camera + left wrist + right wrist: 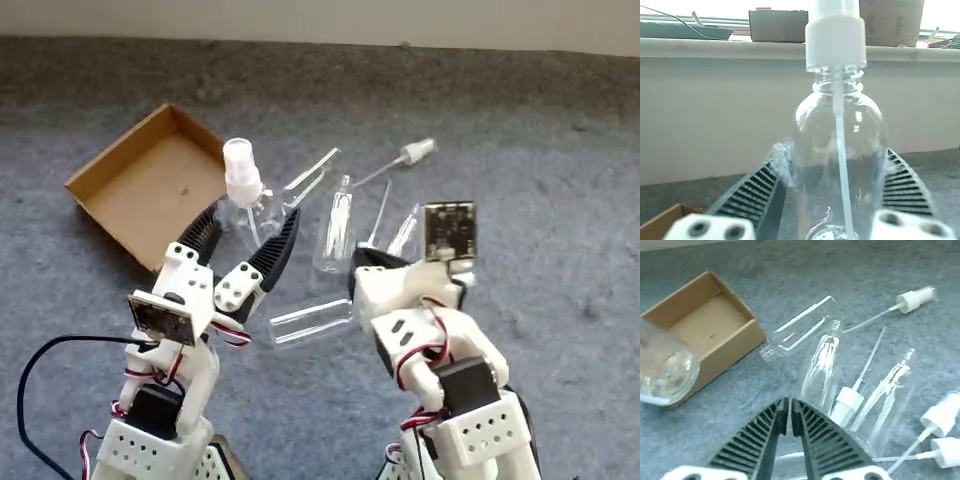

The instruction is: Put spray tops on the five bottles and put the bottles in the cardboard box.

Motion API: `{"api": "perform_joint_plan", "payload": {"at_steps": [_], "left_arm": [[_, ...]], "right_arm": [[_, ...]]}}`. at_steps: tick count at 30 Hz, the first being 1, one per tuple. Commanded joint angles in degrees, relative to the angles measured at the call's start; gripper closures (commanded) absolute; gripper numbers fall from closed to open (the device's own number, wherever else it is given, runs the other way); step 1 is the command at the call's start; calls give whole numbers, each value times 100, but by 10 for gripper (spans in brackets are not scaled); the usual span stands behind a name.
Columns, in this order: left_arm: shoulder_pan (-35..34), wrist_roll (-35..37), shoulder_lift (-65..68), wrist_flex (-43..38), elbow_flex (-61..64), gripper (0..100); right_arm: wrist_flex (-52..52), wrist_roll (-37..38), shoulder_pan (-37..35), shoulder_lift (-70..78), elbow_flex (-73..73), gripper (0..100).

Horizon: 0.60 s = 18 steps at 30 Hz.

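Looking down over the grey surface (520,110), we see our left claw (250,218) pinching a clear bottle (255,208) upright, one ribbed finger on each side of its body. This bottle wears a white spray top (240,165), whose tube runs down inside the glass-clear wall. It is held in the air just beside the right corner of the open cardboard box (150,190), between the box and the clutter to the right. Our right claw (790,405) has its fingers pressed almost together with nothing between them, and it hangs over three bare bottles (822,365) lying on their sides. Scattered among and around them are loose spray tops (917,297), one touching the middle bottle just beyond the claw's tips.
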Motion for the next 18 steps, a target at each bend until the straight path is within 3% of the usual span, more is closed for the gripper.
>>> {"api": "perform_joint_plan", "payload": {"at_steps": [1, 8, 18], "left_arm": [[-57, 18, -92, -211, -462, 808], [-4, 70, -92, -220, -444, 808], [875, 70, -92, -211, -330, 808]], "right_arm": [[-136, 53, -523, -57, 22, 992], [-136, 53, -1631, -57, 532, 992], [-154, 62, -1736, -66, 497, 993]]}}
